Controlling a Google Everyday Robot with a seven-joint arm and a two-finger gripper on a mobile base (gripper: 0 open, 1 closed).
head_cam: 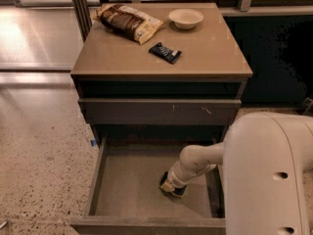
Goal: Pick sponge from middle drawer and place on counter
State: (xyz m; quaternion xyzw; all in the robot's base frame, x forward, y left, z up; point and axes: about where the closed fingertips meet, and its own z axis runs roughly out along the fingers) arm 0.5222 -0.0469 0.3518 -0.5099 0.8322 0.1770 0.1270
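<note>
The middle drawer (128, 182) is pulled open and shows its flat greyish-beige floor. My gripper (172, 185) reaches down into it at the right of the middle, low over the floor. The sponge (168, 184) is at the gripper's tip, resting on the drawer floor and mostly covered by the wrist. The tan-beige counter (205, 53) is the cabinet's top, above and behind the drawer.
On the counter lie a brown-and-cream snack bag (128, 21), a white bowl (186, 18) and a small dark glossy packet (165, 52). A shut drawer front with pale scratches (156, 110) sits above the open drawer. My white arm housing (269, 180) fills the lower right. Speckled floor (39, 155) lies to the left.
</note>
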